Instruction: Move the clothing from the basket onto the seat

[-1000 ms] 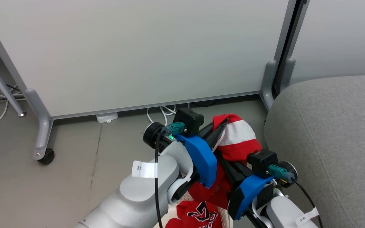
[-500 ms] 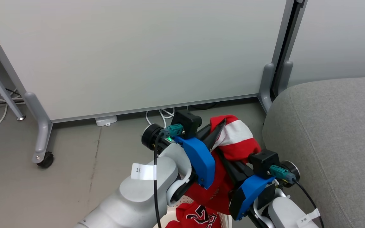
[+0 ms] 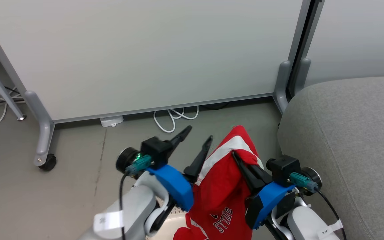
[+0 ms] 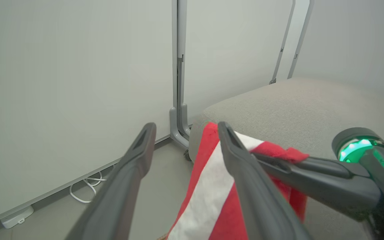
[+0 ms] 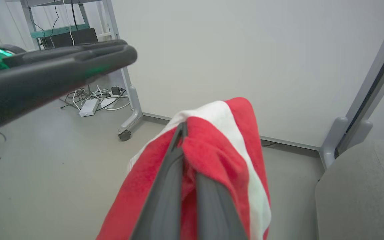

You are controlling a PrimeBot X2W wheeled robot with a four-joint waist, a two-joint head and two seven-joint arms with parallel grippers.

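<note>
Beside the seat [image 3: 345, 133], only the right gripper [image 3: 236, 155] pinches the striped garment [image 3: 220, 186] while the left gripper [image 3: 198, 133] gapes empty; so small a bite could slip mid-carry

You're in an office or lab test space. White partition panels [image 3: 145, 56] stand on grey metal legs, one with a castor [image 3: 48, 162], over a bare grey floor [image 3: 78, 193]. Loose white cables [image 3: 175, 117] lie at the panels' foot. A metal rack [image 5: 68, 33] carries wired equipment. A grey upholstered seat [image 3: 352, 133] stands just beside the legs.
</note>
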